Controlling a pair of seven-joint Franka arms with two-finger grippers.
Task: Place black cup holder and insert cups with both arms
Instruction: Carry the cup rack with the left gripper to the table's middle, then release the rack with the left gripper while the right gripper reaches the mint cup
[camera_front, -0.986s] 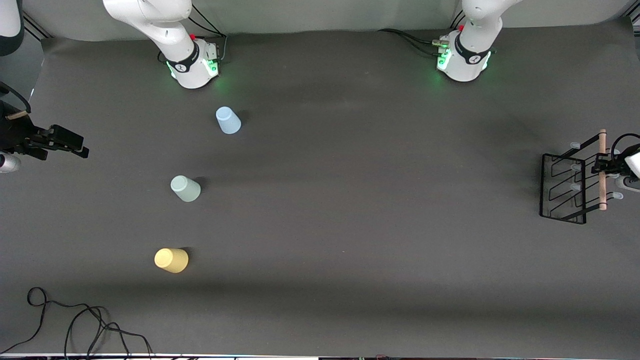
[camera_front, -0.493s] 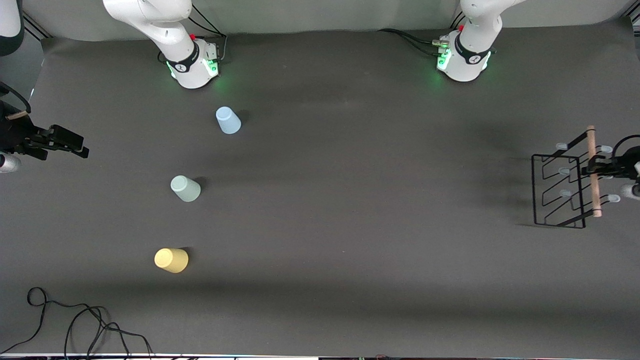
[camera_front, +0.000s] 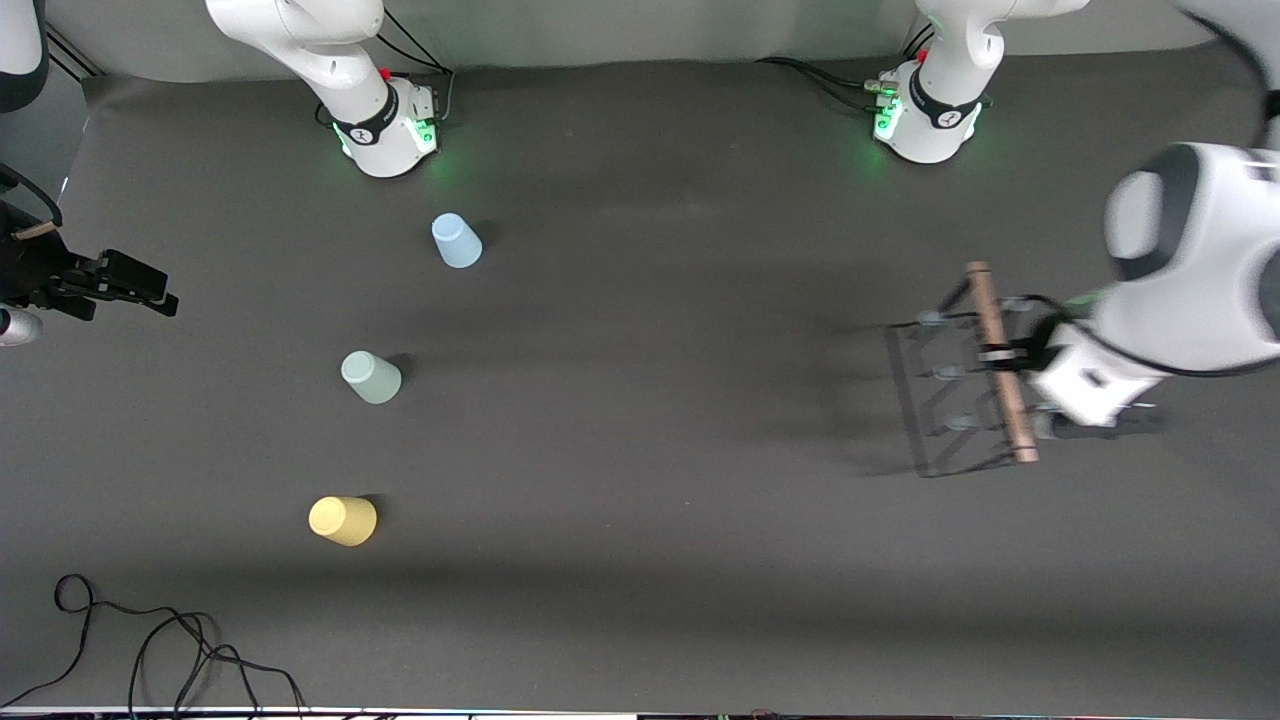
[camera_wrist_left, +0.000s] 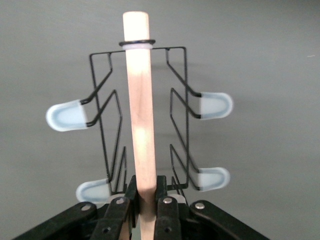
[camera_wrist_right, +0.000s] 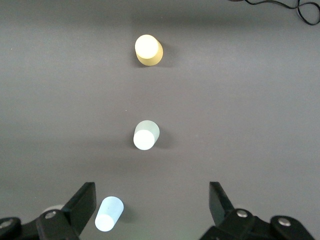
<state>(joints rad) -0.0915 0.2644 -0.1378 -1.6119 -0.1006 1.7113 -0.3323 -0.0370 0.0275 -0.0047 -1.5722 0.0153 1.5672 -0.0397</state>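
Observation:
The black cup holder (camera_front: 950, 400), a wire rack with a light wooden rod handle (camera_wrist_left: 140, 100) and pale-blue-tipped pegs (camera_wrist_left: 66, 116), hangs in the air over the left arm's end of the table. My left gripper (camera_front: 1005, 355) (camera_wrist_left: 145, 187) is shut on that handle near its middle. Three cups stand upside down toward the right arm's end: light blue (camera_front: 456, 241) (camera_wrist_right: 109, 213), sage green (camera_front: 370, 377) (camera_wrist_right: 145, 135) and yellow (camera_front: 343, 520) (camera_wrist_right: 148, 50), which is nearest the front camera. My right gripper (camera_front: 150, 292) (camera_wrist_right: 151, 197) waits open and holds nothing, above the table's edge at that end.
The two arm bases (camera_front: 385, 125) (camera_front: 930, 115) stand at the table's edge farthest from the front camera. A black cable (camera_front: 150, 640) loops on the mat at the near corner at the right arm's end. Dark mat (camera_front: 680, 400) stretches between the cups and the holder.
The left arm has carried the cup holder from the table's edge inward toward the middle, and its elbow has swung into view. The right arm and the cups have not moved.

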